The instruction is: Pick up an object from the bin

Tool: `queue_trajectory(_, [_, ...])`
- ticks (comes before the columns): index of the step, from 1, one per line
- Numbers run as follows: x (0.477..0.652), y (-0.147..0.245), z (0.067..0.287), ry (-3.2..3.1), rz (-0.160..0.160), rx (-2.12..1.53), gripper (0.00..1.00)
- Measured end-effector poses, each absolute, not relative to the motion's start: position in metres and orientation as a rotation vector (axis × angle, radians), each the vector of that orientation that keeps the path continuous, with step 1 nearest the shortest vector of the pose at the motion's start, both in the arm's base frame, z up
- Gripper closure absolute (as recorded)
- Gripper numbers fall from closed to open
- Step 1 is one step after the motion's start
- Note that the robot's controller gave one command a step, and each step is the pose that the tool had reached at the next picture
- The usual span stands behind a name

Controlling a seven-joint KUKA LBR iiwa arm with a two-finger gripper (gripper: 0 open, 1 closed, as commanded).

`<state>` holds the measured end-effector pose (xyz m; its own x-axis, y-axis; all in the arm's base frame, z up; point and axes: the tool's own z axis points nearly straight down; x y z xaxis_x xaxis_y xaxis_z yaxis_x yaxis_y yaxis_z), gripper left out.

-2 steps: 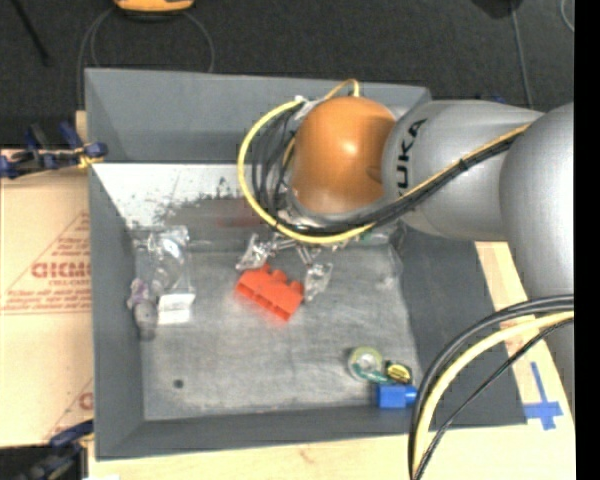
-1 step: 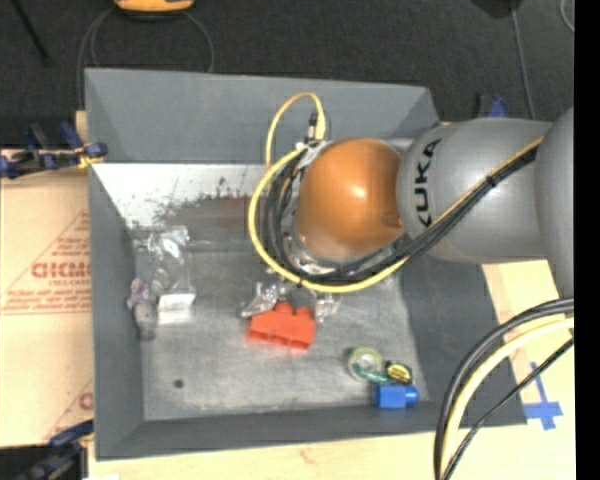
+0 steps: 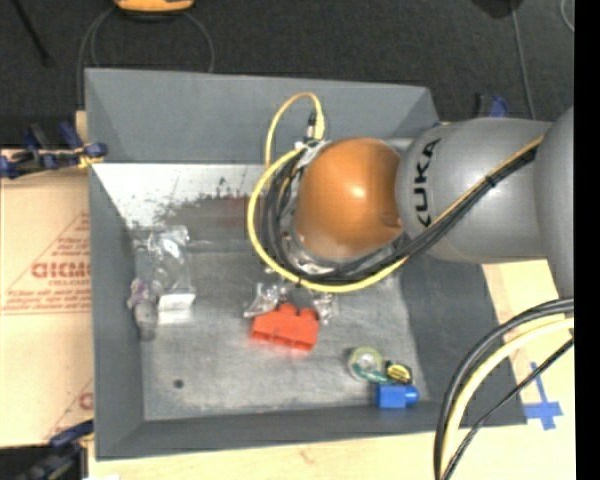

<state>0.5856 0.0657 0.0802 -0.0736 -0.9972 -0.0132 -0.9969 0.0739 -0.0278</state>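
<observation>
Closest to the lens: orange cover (image 3: 345, 198) on the wrist, ringed by yellow and black cables (image 3: 258, 218). Beneath it, gripper (image 3: 295, 306), low in the bin (image 3: 115, 348) and just over the far edge of the red block (image 3: 283, 330). Cannot tell whether released or clenched, since mostly hidden by the cover; cannot tell either whether touching the red block or just clear of it. Red block flat on the floor, about mid-bin, not lifted. Looks like the approach step, with the grasp not yet made. Calls next for centring over the red block, lining up across its narrow width, going down close to the floor without jamming into it, closing firmly, then lifting straight up. Right of the red block and toward the near wall: green-yellow round thing (image 3: 365, 364), with a blue block (image 3: 397, 397) just beside it. Well apart to the left of the red block: clear wrapper (image 3: 162, 244), white block (image 3: 176, 306) and a small purplish thing (image 3: 140, 294). Unlikely to get in the way, being so far off. Reads KUKA (image 3: 424, 180) in dark letters on the grey arm (image 3: 490, 193), up and right of the red block, running top to bottom. No brand or label legible on the red block or the other bin things.
</observation>
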Motion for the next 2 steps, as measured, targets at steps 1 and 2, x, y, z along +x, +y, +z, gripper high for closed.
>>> queue_trajectory(1, [0.587, 0.065, 0.113, 2.303, -0.004, -2.129, 1.00])
queue_trajectory(2, [0.589, 0.065, 0.127, 2.311, -0.003, -2.122, 1.00])
